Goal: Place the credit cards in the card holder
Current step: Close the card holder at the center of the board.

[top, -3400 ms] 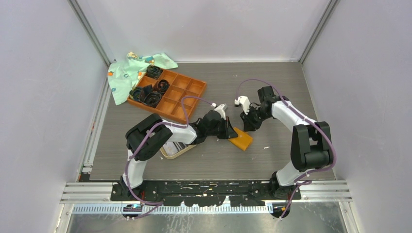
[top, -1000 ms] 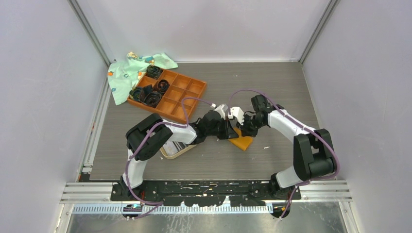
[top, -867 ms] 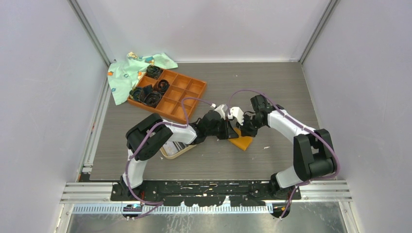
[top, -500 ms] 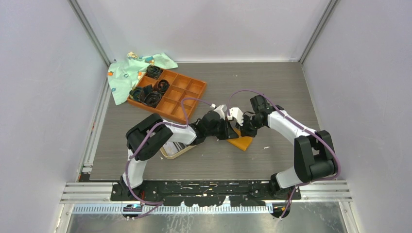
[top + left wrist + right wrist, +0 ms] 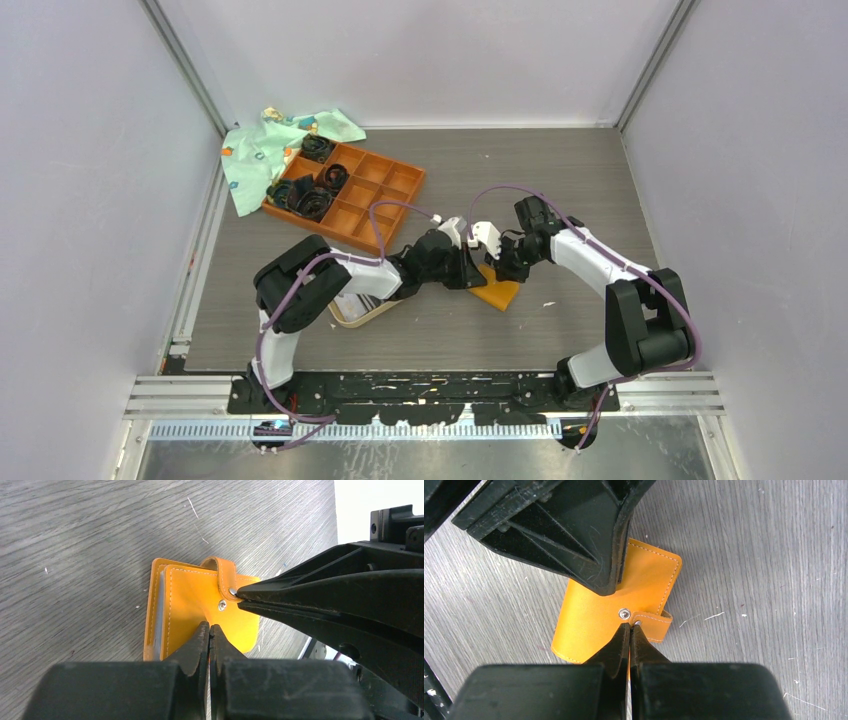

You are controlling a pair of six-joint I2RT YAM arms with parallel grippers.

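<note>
The orange card holder (image 5: 500, 293) lies folded shut on the table, its snap strap (image 5: 655, 626) undone and looped up. My left gripper (image 5: 480, 279) is shut, with its tips (image 5: 209, 628) pressed on the holder's cover (image 5: 182, 597). My right gripper (image 5: 493, 269) is shut, with its tips (image 5: 629, 627) against the snap end of the strap; I see nothing clearly held between them. A grey edge (image 5: 159, 611) shows inside the holder's fold. The credit cards are not clearly visible; pale flat things lie in the dish under my left arm.
An oval tan-rimmed dish (image 5: 366, 317) sits left of the holder, half hidden by my left arm. An orange-brown compartment tray (image 5: 385, 190) with dark coiled items stands at the back left, beside a green patterned cloth (image 5: 258, 152).
Since 3.4 s ago my right gripper has come a little toward me onto the holder's strap. In the last second both grippers have hardly moved.
</note>
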